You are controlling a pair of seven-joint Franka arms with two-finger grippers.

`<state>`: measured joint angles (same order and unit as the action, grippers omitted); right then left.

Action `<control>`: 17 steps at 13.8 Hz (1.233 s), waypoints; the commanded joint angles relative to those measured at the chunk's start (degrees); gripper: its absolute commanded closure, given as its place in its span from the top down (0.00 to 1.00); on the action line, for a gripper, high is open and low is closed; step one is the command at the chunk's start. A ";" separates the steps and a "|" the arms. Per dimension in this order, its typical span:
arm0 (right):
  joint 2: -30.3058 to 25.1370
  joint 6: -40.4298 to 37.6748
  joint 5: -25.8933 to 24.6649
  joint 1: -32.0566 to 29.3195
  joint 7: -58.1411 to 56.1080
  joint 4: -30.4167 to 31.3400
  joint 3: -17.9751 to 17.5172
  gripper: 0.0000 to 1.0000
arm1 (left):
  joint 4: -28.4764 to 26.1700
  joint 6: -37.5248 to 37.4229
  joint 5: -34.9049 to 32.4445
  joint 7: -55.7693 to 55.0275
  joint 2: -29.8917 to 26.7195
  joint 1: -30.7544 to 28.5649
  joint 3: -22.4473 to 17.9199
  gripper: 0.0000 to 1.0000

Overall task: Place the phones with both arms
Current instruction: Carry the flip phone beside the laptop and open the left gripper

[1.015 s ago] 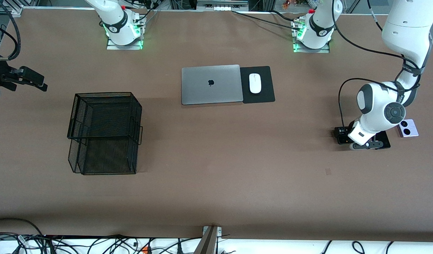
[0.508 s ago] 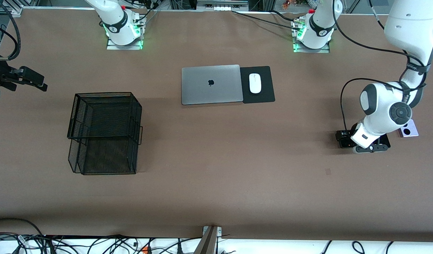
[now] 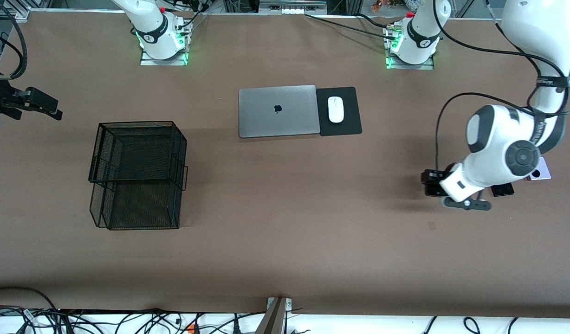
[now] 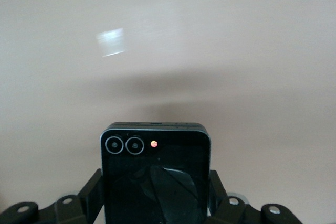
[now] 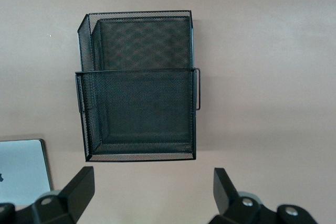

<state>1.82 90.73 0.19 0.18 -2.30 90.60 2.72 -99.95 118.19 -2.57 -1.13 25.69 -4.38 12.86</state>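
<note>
Now I have the left gripper (image 4: 157, 203) clamped on the small squarish black flip phone (image 4: 156, 174), raised over bare brown table, so next I carry it toward the black wire-mesh basket (image 3: 137, 174), where the right gripper (image 5: 152, 192) waits wide open, empty.

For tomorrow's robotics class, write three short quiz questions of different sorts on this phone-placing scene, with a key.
1. True or false: the left gripper holds the black flip phone above the table.
2. What sits on the mouse pad? A) white mouse B) lilac phone C) mesh tray
3. Fill in: the right gripper hangs open over the ____.

Key: 1 true; 2 A; 3 mesh tray.
</note>
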 commanded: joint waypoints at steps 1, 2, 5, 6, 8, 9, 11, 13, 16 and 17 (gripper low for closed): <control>-0.07 -0.29 -0.11 0.35 -0.16 -0.69 0.36 1.00 | 6.15 -1.56 0.81 -1.32 4.10 5.50 2.08 0.22; -0.15 -0.29 -0.11 0.35 -0.16 -0.69 0.36 1.00 | 7.47 -1.47 0.81 -4.37 5.41 8.14 2.17 0.22; -0.15 -0.29 -0.11 0.35 -0.16 -0.69 0.45 1.00 | 13.96 -0.94 0.90 -15.35 11.99 17.18 2.17 0.22; -0.15 -0.29 -0.02 0.35 -0.16 -0.69 0.88 1.00 | 16.78 -0.94 0.90 -19.91 14.45 20.18 2.17 0.22; -0.15 -0.29 -0.02 0.35 -0.16 -0.69 0.97 1.00 | 18.65 2.63 0.73 -27.75 18.16 25.63 2.08 0.22; -0.15 -0.29 -0.02 0.35 -0.16 -0.69 0.97 1.00 | 18.56 7.01 0.46 -30.31 19.39 27.66 2.08 0.23; -0.15 -0.29 -0.02 0.35 -0.16 -0.69 0.97 1.00 | 18.13 14.75 0.72 -33.04 21.94 30.39 2.08 0.23; -0.15 -0.29 -0.02 0.35 -0.16 -0.69 0.97 1.00 | 18.21 17.85 0.55 -34.55 24.05 32.33 2.08 0.25; -0.15 -0.29 -0.11 0.35 -0.16 -0.69 0.97 1.00 | 18.04 18.04 0.02 -34.55 24.32 32.77 2.00 0.32; -0.15 -0.29 -0.11 0.35 -0.16 -0.69 0.97 1.00 | 17.95 18.04 0.02 -34.55 24.50 32.77 2.00 0.34</control>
<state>1.82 90.75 0.19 0.18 -2.30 90.59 3.30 -83.72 136.85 -2.22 -35.22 49.91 27.82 15.57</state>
